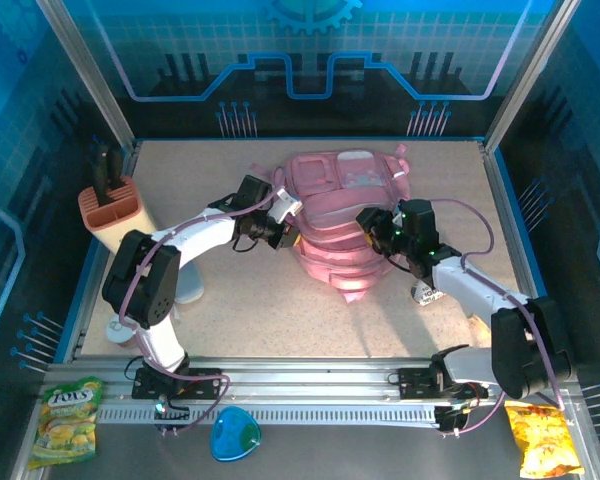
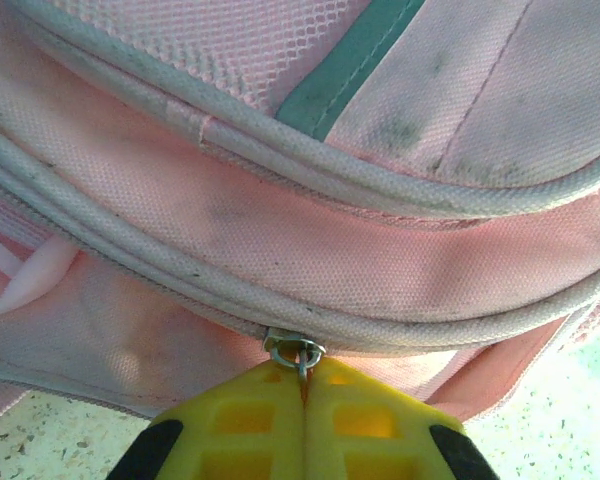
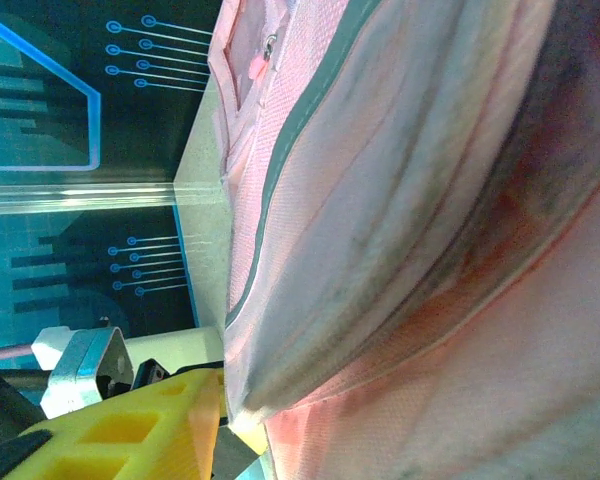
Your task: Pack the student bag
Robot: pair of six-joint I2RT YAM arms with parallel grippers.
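Note:
The student bag, a big pink backpack, lies in the middle of the table. My left gripper is at its left side. In the left wrist view its yellow fingers are shut on the metal zipper pull of the bag, below a pale piped seam. My right gripper presses against the bag's right side. In the right wrist view one yellow finger stands left of a fold of the bag. The other finger is almost hidden behind the fabric, and the jaws are apart.
A tan holder with dark items stands at the left. A white object lies under the left arm and a small pale item under the right arm. Snack bags and a blue item lie by the front rail. Glass walls enclose the table.

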